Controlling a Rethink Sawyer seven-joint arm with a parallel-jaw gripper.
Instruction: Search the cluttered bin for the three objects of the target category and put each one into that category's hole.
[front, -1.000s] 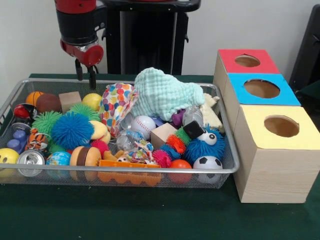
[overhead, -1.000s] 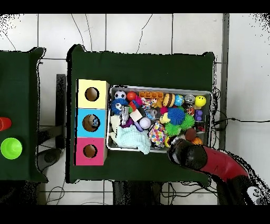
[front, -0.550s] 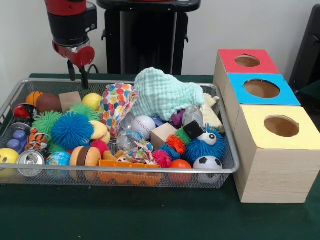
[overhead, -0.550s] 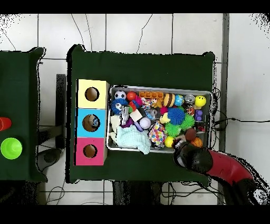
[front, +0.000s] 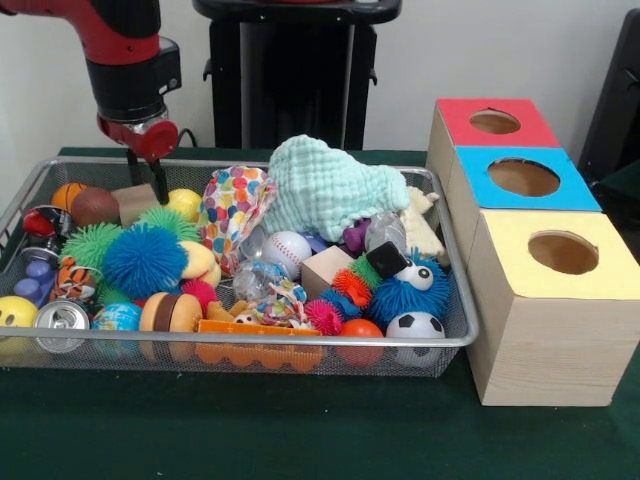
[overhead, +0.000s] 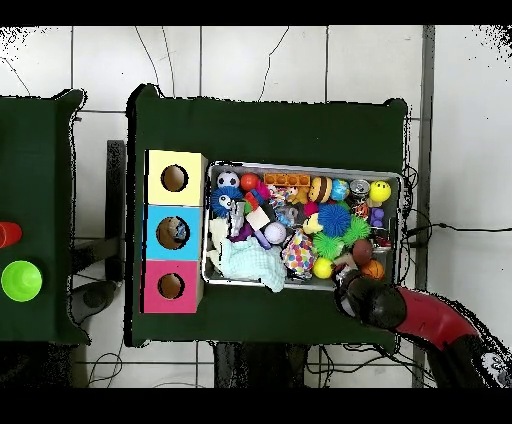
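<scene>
Two fingers (front: 160, 186) apart, nothing between them. Gripper (front: 146, 174) hangs over far left corner of bin (front: 300, 341). Brown ball (front: 95, 207) to left in front view, yellow ball (front: 184, 203) to right. Wooden block (front: 135, 201) sits just beneath my tips, slightly left, between those balls, flat face up. Likely my target, though category not shown. Move turns on that: straight down, fingers straddling block. Balls crowd both sides, so risk of snagging one. Second wooden block (front: 322, 270) mid-bin. Three holed boxes (front: 520, 300) side by side at far right.
</scene>
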